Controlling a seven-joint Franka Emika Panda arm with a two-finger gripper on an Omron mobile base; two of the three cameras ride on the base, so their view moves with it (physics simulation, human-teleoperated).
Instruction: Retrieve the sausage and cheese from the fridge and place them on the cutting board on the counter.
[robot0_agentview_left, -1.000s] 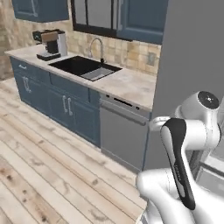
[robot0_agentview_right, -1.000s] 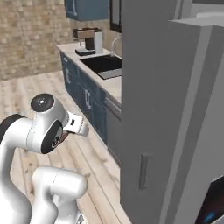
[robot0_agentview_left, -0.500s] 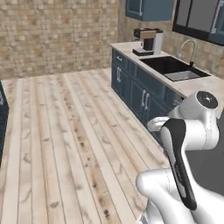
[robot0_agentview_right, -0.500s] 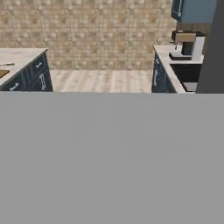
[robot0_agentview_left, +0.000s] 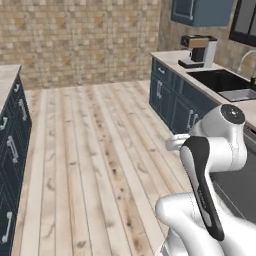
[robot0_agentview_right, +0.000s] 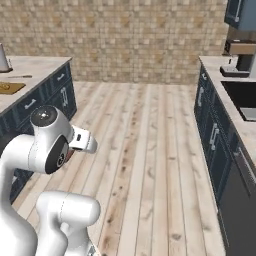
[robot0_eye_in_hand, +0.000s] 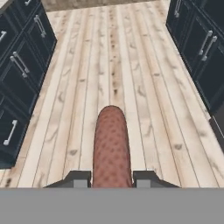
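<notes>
One sausage sits clamped between the tool fingertips.

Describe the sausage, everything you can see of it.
The sausage is a short reddish-brown cylinder with a rounded far end and a finely pebbled, matte skin. In the hand view it sticks straight out from the gripper, whose two dark fingertips press against its sides near the base, so it is held in the air. Its near end is hidden at the picture's bottom. Below it lies the pale wooden plank floor, between dark blue cabinets; nothing else touches it.
</notes>
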